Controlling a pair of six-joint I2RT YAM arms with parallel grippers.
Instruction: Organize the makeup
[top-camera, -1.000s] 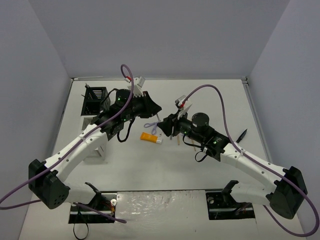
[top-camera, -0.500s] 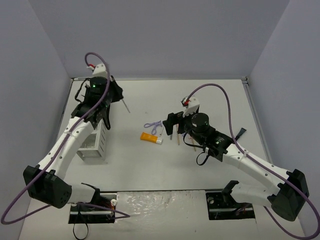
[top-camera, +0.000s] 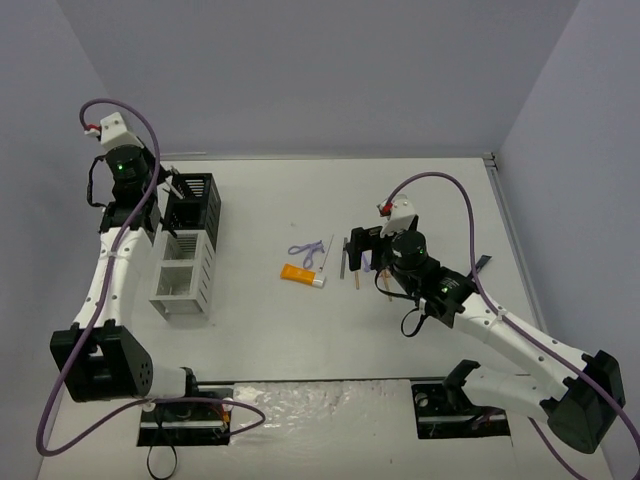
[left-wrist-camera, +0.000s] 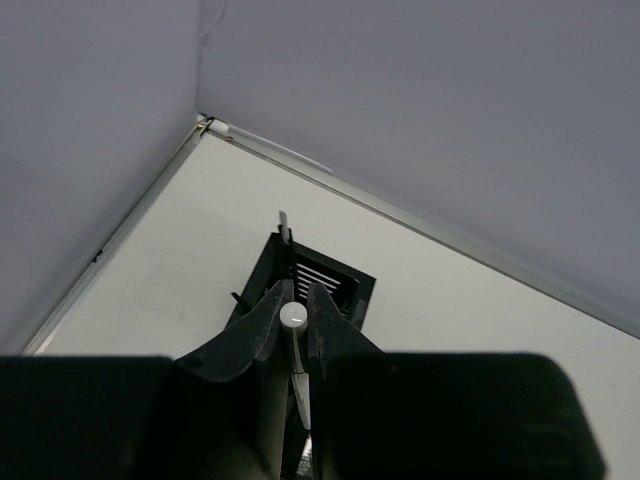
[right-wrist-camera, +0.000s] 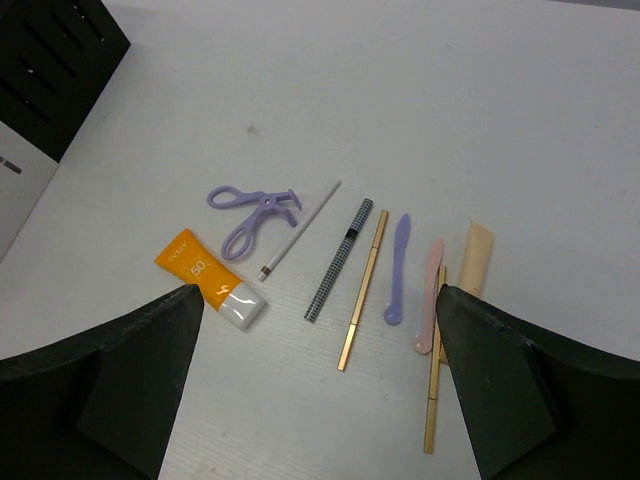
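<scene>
The makeup lies in a row mid-table: an orange tube (right-wrist-camera: 205, 278) with a white cap, a purple looped tool (right-wrist-camera: 250, 210), a thin white pencil (right-wrist-camera: 300, 230), a checkered pencil (right-wrist-camera: 340, 260), two gold pencils (right-wrist-camera: 363, 290), a purple spatula (right-wrist-camera: 398, 268), a pink spatula (right-wrist-camera: 430, 295) and a tan tube (right-wrist-camera: 476, 258). My right gripper (right-wrist-camera: 318, 290) hovers open above them, holding nothing; from the top view it (top-camera: 358, 247) sits just right of the orange tube (top-camera: 300, 275). My left gripper (left-wrist-camera: 295, 290) is shut on a thin white stick (left-wrist-camera: 292, 315) over the rack's black compartment (left-wrist-camera: 330, 280).
The black-and-white compartment rack (top-camera: 205, 262) stands at the left of the table, black section (top-camera: 192, 205) farthest from me. A dark pencil (top-camera: 483, 265) lies alone at the right. The enclosure walls close in on the left, back and right.
My left arm swung from mid-table to the far left, carrying the thin white stick over the rack. My right gripper opened wide and shifted slightly right.
</scene>
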